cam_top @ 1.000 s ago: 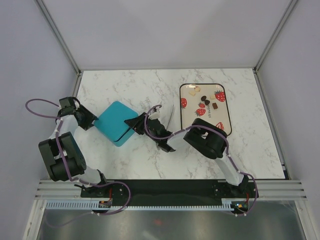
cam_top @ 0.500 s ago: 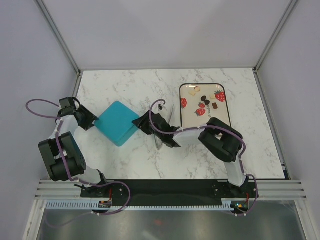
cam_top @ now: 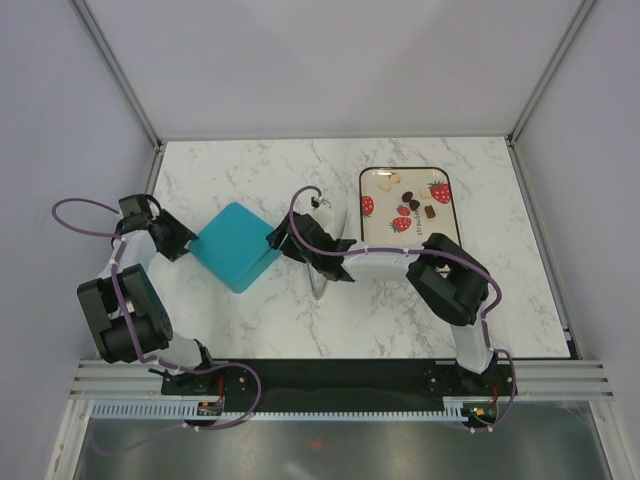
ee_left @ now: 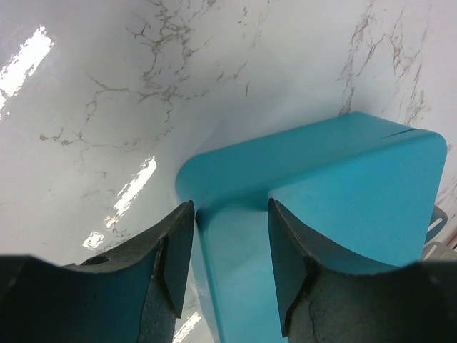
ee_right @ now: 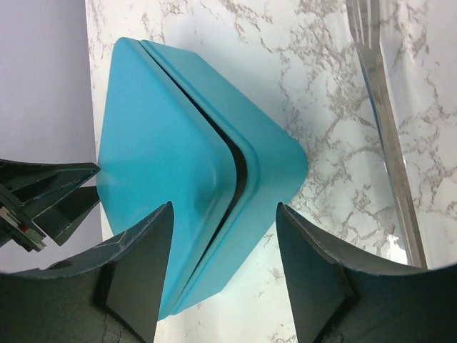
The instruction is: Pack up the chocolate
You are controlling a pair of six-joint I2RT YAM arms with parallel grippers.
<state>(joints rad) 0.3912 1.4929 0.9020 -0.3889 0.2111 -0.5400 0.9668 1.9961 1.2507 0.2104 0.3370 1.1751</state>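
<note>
The chocolate (cam_top: 406,208) lies in loose pieces on the strawberry-print tray (cam_top: 452,225) at the far right of your bench (cam_top: 250,170), well apart from the teal lidded box (cam_top: 234,246). Your left jaws are clenched on the box's left corner, while your right jaws stand released just off its right corner, touching nothing. The silver tongs (ee_right: 385,136) lie on the bench between box and tray.
</note>
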